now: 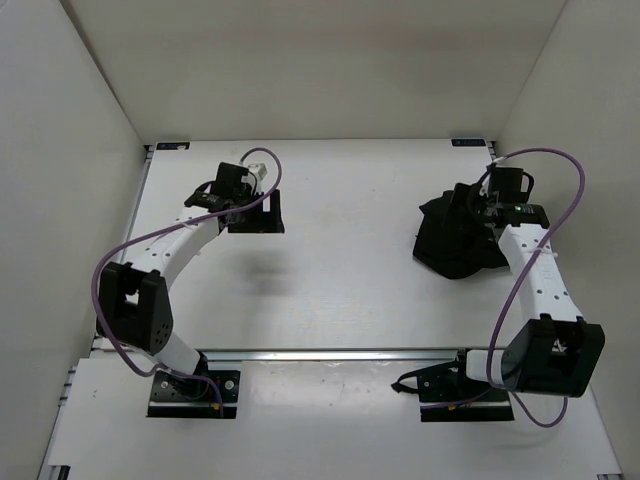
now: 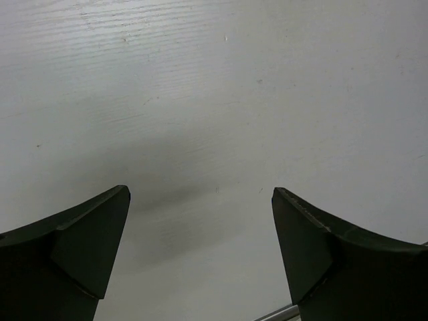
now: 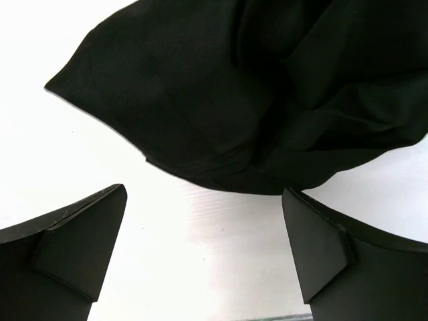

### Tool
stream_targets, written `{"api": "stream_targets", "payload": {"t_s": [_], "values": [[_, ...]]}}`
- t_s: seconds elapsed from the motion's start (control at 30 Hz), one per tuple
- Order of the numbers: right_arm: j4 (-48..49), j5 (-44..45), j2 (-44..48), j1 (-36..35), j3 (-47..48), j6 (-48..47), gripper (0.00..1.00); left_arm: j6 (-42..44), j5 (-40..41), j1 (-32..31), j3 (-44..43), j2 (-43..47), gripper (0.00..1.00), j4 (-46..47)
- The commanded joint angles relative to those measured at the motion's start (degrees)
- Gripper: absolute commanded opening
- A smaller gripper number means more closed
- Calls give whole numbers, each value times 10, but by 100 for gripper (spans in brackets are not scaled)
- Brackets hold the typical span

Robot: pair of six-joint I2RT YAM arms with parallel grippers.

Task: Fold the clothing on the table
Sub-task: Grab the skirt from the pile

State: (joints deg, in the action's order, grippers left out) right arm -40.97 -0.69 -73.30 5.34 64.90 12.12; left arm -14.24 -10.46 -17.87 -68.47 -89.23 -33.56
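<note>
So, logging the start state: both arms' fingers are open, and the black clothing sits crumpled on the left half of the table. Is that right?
No. The clothing sits crumpled on the right half of the table, as the top external view shows. The left fingers and the right fingers are indeed open.

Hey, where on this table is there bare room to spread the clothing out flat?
The widest bare patch is the middle of the table, between the left arm and the clothing. The far strip along the back edge is bare too. Crowded: the right side, where the right arm hangs over the bunched clothing.
</note>
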Motion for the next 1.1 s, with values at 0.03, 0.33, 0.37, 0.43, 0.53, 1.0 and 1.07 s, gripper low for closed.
{"api": "stream_targets", "payload": {"t_s": [0.03, 0.33, 0.37, 0.43, 0.53, 1.0, 1.07], "values": [[18, 4, 11, -28, -2, 18, 99, 4, 29, -14, -18, 46, 99, -29], [30, 74, -56, -89, 15, 54, 97, 54, 82, -31, -40, 20, 99, -77], [24, 86, -75, -100, 28, 54, 97, 63, 86, -26, -37, 16, 99, -75], [25, 103, -104, -110, 50, 49, 97, 69, 75, -26, -31, 11, 99, -65], [20, 146, -161, -124, 89, 31, 99, 70, 43, -8, -21, 12, 99, -39], [-24, 303, -370, -135, 251, -12, 36, 42, -20, 56, 0, 39, 99, -13], [-17, 310, -380, -133, 282, -24, 0, 44, -14, 57, -8, 33, 99, -20]]}}
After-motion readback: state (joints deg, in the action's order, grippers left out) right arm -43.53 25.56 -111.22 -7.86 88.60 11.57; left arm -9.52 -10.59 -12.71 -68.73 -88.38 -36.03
